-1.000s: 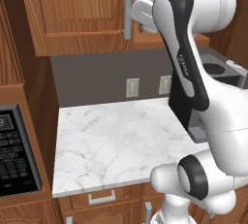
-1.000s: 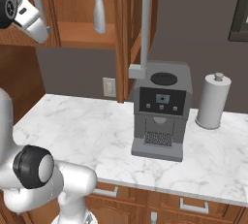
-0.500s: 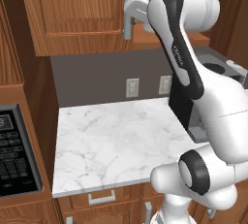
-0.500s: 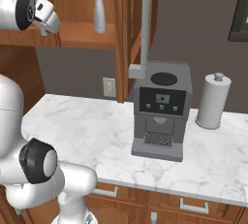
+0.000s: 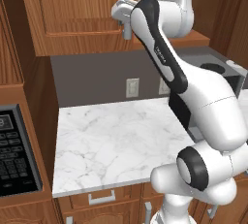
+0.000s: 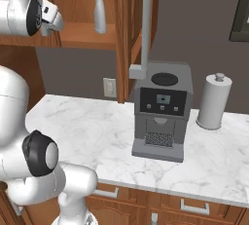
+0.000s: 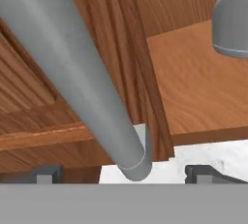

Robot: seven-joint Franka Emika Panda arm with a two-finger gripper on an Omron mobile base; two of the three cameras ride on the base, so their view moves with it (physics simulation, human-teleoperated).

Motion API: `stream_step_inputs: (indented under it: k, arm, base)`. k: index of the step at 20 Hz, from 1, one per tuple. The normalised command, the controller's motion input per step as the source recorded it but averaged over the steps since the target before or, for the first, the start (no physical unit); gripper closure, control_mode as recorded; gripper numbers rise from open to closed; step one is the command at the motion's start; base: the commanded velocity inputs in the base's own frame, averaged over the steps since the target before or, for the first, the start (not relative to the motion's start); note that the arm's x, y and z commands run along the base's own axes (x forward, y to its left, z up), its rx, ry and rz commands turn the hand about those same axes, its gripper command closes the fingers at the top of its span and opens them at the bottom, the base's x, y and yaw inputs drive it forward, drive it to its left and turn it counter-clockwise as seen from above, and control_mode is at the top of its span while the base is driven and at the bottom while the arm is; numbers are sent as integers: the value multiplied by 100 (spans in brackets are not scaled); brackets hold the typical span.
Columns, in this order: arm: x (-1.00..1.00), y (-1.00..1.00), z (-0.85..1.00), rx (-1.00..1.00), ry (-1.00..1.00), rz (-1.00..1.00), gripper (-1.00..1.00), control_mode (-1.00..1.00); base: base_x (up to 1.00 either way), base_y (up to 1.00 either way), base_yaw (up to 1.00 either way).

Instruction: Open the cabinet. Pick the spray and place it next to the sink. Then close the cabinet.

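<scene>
The tool (image 7: 125,172) stands fully open and holds nothing; its two dark tips straddle the lower end of a grey bar handle (image 7: 72,72) on the closed left door (image 5: 77,12) of the cabinet (image 6: 73,34). In the left base view the hand sits high against this door, at the handle. The right door (image 6: 133,29) stands swung open, edge-on to the right base view. The spray (image 6: 99,5) stands upright on the cabinet's shelf, inside the open half. On the marble bench (image 6: 87,126) below, a coffee machine (image 6: 160,109) stands near a paper towel roll (image 6: 214,101).
</scene>
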Motion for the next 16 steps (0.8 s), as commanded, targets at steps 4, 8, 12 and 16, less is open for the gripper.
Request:
stream_step_inputs:
  k: [4, 8, 12, 16]
  arm:
    - [50, 10, 2, -7, 0, 0, -100, -100]
    - [42, 16, 3, -12, -1, 0, -100, -100]
    - [32, 18, 2, -13, -2, 0, -100, -100]
    - [26, 17, 3, -13, -4, 0, -100, -100]
  base:
    - [0, 0, 0]
    - [0, 0, 0]
    - [0, 0, 0]
    - [0, 0, 0]
